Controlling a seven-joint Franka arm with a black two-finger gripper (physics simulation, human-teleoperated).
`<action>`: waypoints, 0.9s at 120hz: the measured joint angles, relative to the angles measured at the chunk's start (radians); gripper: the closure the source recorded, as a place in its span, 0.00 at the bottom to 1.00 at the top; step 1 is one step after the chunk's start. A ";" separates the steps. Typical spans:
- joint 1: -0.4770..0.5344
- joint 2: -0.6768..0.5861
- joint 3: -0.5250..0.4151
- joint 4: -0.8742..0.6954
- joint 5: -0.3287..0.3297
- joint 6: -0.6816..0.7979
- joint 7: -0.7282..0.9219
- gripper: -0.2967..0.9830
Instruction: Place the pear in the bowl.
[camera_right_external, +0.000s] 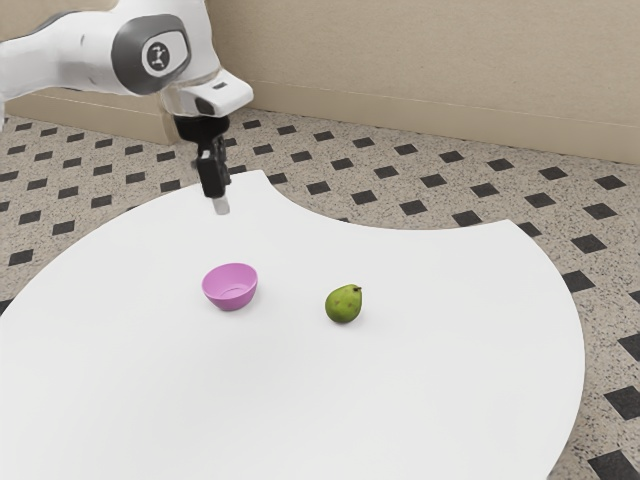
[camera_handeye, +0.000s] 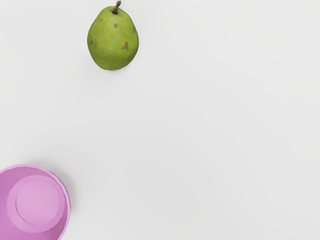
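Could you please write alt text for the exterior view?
A green pear and an empty pink bowl sit apart on a white table. A robot arm reaches in from the exterior view's left, its end effector above the table.

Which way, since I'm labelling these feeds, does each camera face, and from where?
Exterior view: beside the robot, looking down across the white table; the arm and its black hand show.
Wrist view: mounted on the hand, looking down at the tabletop.
Shared by both: the green pear, the pink bowl and part of the table.
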 joint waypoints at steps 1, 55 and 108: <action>0.000 0.005 0.000 -0.001 -0.003 0.006 0.002 0.23; -0.041 0.387 0.000 -0.009 -0.264 0.414 0.182 0.23; -0.070 0.575 -0.005 0.057 -0.505 0.597 0.391 0.23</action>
